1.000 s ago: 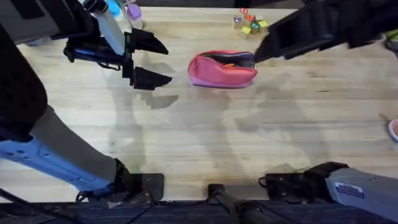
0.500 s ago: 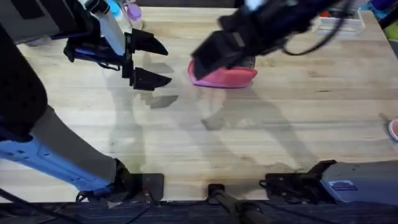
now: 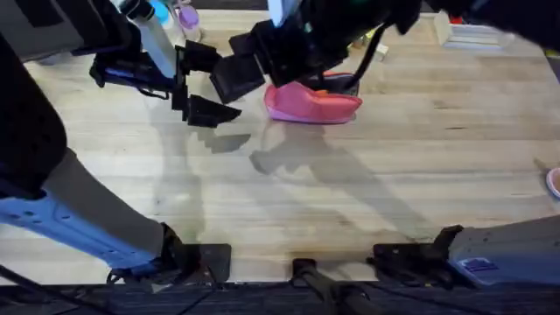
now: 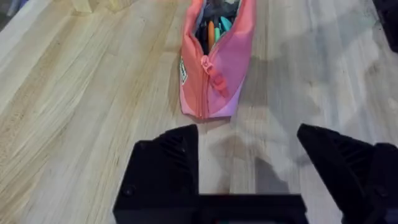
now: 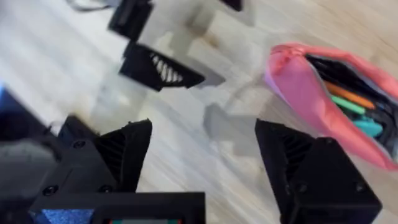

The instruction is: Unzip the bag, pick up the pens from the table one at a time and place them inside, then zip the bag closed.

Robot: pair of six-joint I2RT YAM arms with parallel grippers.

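The pink soft fabric pencil pouch [image 3: 312, 103] lies unzipped on the light wooden plank table [image 3: 367, 184], with orange and teal pens [image 5: 348, 102] showing inside its open mouth. My left gripper [image 3: 210, 85] waits beside the pouch's end, jaws spread and empty. My right gripper [image 3: 241, 74] hangs over that same end, jaws spread, holding nothing.

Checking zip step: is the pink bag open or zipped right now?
Open. The bag gapes along its top, with orange and teal pens visible inside; the zipper pull sits near the end facing the left gripper.
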